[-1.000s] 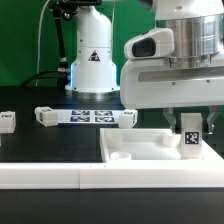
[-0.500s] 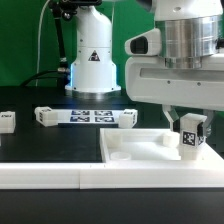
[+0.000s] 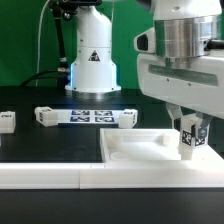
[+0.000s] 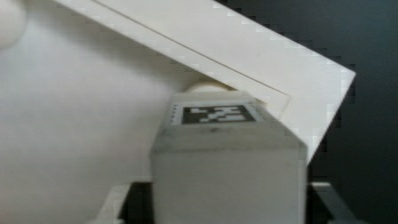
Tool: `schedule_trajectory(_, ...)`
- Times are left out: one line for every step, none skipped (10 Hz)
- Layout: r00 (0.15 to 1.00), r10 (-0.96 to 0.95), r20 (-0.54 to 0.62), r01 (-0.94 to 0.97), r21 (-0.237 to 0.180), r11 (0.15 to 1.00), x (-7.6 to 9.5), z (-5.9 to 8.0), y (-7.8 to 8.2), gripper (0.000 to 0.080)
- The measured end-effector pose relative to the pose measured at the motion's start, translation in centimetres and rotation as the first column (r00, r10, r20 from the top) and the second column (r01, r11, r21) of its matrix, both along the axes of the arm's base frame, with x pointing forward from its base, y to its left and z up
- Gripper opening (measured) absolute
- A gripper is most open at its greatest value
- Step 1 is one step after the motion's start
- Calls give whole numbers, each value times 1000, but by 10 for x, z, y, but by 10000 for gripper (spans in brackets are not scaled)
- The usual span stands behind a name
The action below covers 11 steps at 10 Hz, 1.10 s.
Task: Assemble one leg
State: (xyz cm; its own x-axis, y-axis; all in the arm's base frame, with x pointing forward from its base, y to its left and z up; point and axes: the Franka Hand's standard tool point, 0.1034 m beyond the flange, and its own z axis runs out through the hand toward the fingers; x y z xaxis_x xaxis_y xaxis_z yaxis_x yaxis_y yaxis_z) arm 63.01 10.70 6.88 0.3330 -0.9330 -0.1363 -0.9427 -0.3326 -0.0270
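Pincer (image 3: pixel 190 136) clamped on leg (image 3: pixel 190 137), held upright at 4 o'clock over tabletop (image 3: pixel 150 148) corner, probably screwing it into recess; seating contact unclear. Marker board (image 3: pixel 85 116) on counter (image 3: pixel 40 145).

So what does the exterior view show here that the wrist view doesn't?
Only the exterior view shows the marker board on the black table, a small white block at the exterior view's left edge, and the arm above the gripper. Only the wrist view shows the leg's tagged side face close up. Both show the leg at a corner of the large flat white piece.
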Motion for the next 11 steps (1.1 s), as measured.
schedule_trajectory(999,-48,-8,48,-1,999,0,0,0,291)
schedule_trajectory(996,-83,-13,83,-1,997,0,0,0,291)
schedule_trajectory(987,-160,-25,160,3,987,-1,0,-1,291)
schedule_trajectory(979,-203,-32,203,3,979,-1,0,-2,291)
schedule_trajectory(978,-208,-33,208,3,978,-1,0,-1,291)
schedule_trajectory(966,-257,-43,257,1,966,-1,0,-1,291)
schedule_trajectory(945,-322,-54,322,4,947,-1,-1,1,362)
schedule_trajectory(947,-318,-54,319,5,948,-1,-1,2,362)
schedule_trajectory(950,-308,-53,309,5,951,-1,-1,2,544)
schedule_trajectory(962,-269,-47,270,8,963,-1,-1,2,544)
schedule_trajectory(977,-209,-38,210,14,978,1,1,3,633)
